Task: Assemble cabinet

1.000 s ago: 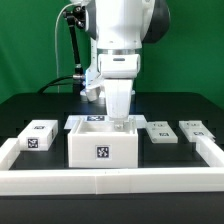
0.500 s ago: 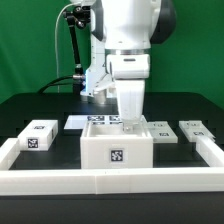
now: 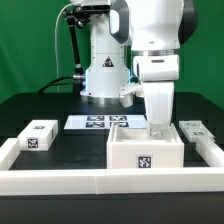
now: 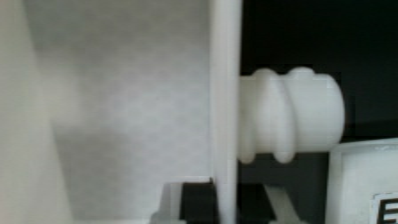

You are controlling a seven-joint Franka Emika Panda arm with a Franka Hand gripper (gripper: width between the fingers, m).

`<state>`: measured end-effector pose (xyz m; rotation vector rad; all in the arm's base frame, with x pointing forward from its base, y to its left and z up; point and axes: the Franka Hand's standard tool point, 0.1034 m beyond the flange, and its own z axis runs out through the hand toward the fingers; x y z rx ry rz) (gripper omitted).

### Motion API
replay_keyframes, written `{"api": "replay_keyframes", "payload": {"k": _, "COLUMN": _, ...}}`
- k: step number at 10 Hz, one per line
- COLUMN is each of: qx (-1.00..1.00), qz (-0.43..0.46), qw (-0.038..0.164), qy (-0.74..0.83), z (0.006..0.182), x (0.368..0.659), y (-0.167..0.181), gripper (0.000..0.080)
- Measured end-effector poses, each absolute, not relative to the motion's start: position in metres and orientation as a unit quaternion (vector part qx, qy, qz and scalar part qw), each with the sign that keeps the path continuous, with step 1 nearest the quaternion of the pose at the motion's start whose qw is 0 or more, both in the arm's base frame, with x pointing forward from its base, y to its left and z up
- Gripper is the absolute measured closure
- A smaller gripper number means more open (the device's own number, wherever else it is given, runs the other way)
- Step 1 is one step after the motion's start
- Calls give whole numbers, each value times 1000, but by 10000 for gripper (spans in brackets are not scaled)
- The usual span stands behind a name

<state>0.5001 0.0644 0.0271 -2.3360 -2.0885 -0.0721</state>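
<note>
The cabinet (image 3: 146,152) is a large white box, open on top, with one black-and-white tag on its front face. It stands on the black table at the exterior view's right, close to the front rail. My gripper (image 3: 160,124) reaches down from above and is shut on the box's thin upright wall. In the wrist view the wall (image 4: 222,100) runs between my two dark fingers (image 4: 192,203), with my gripper (image 4: 226,203) closed around it. A ridged white round part (image 4: 295,115) shows just beyond the wall.
A white border rail (image 3: 90,181) runs along the front and sides. A small tagged white piece (image 3: 39,134) lies at the exterior view's left. Another tagged piece (image 3: 197,130) lies at the right, beside the cabinet. The marker board (image 3: 100,122) lies behind, before the robot base.
My gripper has carried the cabinet from the middle toward the exterior view's right. The marker board is uncovered, and the cabinet now hides one of the flat pieces on the right.
</note>
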Motion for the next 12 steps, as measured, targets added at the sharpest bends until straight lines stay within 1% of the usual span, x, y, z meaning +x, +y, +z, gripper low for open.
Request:
{"api": "replay_keyframes", "payload": {"k": 1, "qx": -745, "qz": -23, "qw": 4, "qy": -666, "z": 27, "x": 500, "y": 66, "gripper": 765}}
{"api": "replay_keyframes", "payload": {"k": 2, "qx": -743, "qz": -30, "qw": 4, "qy": -669, "z": 27, "x": 505, "y": 82, "gripper": 765}}
{"api": "replay_keyframes", "payload": {"k": 3, "qx": -742, "qz": -37, "qw": 6, "qy": -670, "z": 27, "x": 514, "y": 106, "gripper": 765}}
{"api": "replay_keyframes", "payload": {"k": 4, "qx": -742, "qz": -30, "qw": 10, "qy": -669, "z": 27, "x": 515, "y": 115, "gripper": 765}}
{"api": "replay_keyframes", "payload": {"k": 6, "qx": -742, "qz": -12, "qw": 16, "qy": -670, "z": 27, "x": 515, "y": 115, "gripper": 765}}
{"api": "replay_keyframes", "payload": {"k": 10, "qx": -742, "qz": -11, "qw": 16, "qy": -670, "z": 27, "x": 515, "y": 114, "gripper": 765}}
{"api": "replay_keyframes", "payload": {"k": 12, "qx": -742, "qz": -11, "qw": 16, "qy": -670, "z": 27, "x": 515, "y": 113, "gripper": 408}}
